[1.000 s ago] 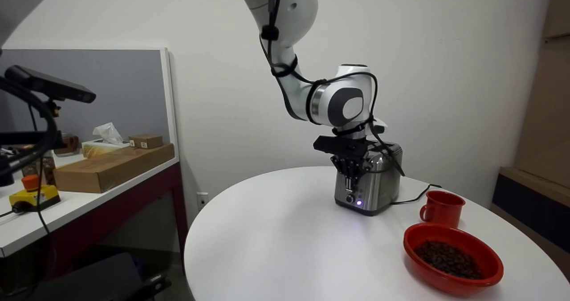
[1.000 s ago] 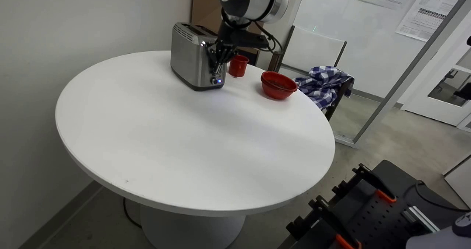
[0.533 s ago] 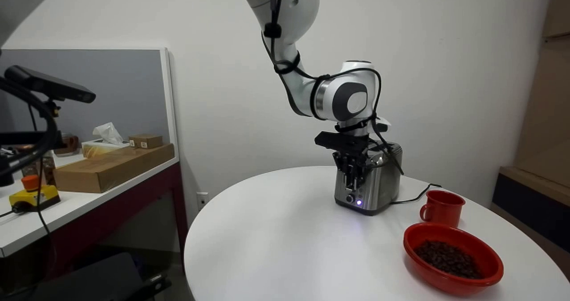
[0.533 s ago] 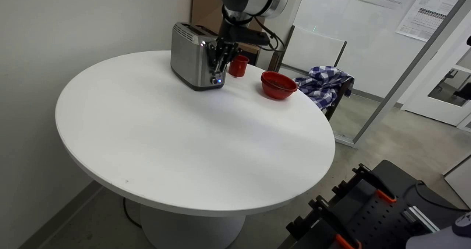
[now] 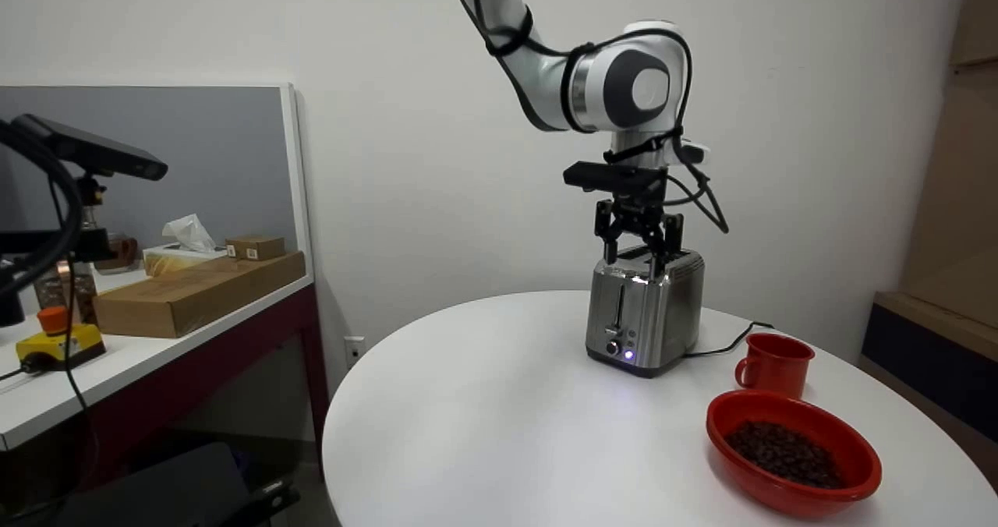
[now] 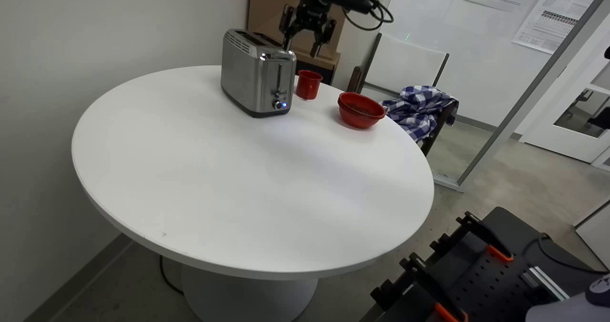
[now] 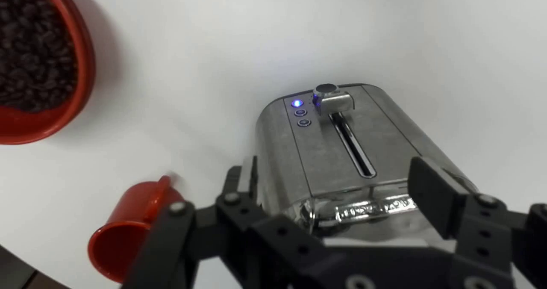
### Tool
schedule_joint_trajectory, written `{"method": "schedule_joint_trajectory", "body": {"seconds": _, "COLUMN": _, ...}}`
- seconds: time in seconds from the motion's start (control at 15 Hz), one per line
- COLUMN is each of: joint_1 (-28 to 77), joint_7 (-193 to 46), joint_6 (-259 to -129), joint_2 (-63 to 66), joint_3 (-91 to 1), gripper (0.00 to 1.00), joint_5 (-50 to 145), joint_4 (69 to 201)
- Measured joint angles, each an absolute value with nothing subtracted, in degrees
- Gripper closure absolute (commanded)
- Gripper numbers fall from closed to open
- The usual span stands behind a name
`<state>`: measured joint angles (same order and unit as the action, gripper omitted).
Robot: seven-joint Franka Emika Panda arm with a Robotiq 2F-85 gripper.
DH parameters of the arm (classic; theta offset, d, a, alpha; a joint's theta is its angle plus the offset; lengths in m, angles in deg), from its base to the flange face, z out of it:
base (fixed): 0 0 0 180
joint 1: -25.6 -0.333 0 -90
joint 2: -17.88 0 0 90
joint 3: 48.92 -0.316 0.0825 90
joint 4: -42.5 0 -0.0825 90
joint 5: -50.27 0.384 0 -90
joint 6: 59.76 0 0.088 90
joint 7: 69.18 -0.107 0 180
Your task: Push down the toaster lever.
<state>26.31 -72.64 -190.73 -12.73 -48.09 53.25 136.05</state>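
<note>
The gripper (image 6: 301, 49) hangs pointing down by the top of the toaster (image 6: 256, 74), at one narrow end, its two fingers (image 7: 433, 195) spread well apart; whether a fingertip touches the metal, I cannot tell. The toaster stands upright on a round white table (image 5: 468, 418). On that same end the lever (image 7: 337, 104) sits at the bottom of its slot (image 7: 352, 145), clear of the fingers. Just below the lever is a round knob (image 7: 326, 88), with a small light (image 7: 297, 103) glowing blue beside it. A black cord (image 5: 731, 349) trails over the table from the toaster's side. A red mug (image 5: 780, 367) stands near the toaster, and near the mug is a red bowl (image 5: 795, 497) of dark beans (image 5: 783, 453). Beyond the table a checked cloth (image 6: 419, 110) lies on a chair (image 6: 405, 68).
</note>
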Motion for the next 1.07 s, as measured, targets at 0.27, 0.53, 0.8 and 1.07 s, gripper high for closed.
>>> {"method": "schedule_joint_trajectory", "body": {"seconds": 0.27, "joint_1": 27.51, "joint_7": -72.0, "joint_6": -178.54, "joint_2": -2.68, "joint_3": -47.99, "gripper": 0.0, "joint_5": 53.37, "joint_4": 140.53}}
{"method": "schedule_joint_trajectory", "body": {"seconds": 0.53, "joint_1": 29.12, "joint_7": -68.0, "joint_6": -164.86, "joint_2": 9.07, "joint_3": -47.83, "gripper": 0.0, "joint_5": 54.13, "joint_4": 147.3}}
{"method": "schedule_joint_trajectory", "body": {"seconds": 0.8, "joint_1": 29.73, "joint_7": -63.53, "joint_6": -161.2, "joint_2": 20.83, "joint_3": -46.96, "gripper": 0.0, "joint_5": 51.75, "joint_4": 156.68}}
{"method": "schedule_joint_trajectory", "body": {"seconds": 1.07, "joint_1": 29.66, "joint_7": -63.52, "joint_6": -161.49, "joint_2": 26.88, "joint_3": -46.86, "gripper": 0.0, "joint_5": 50.14, "joint_4": 162.07}}
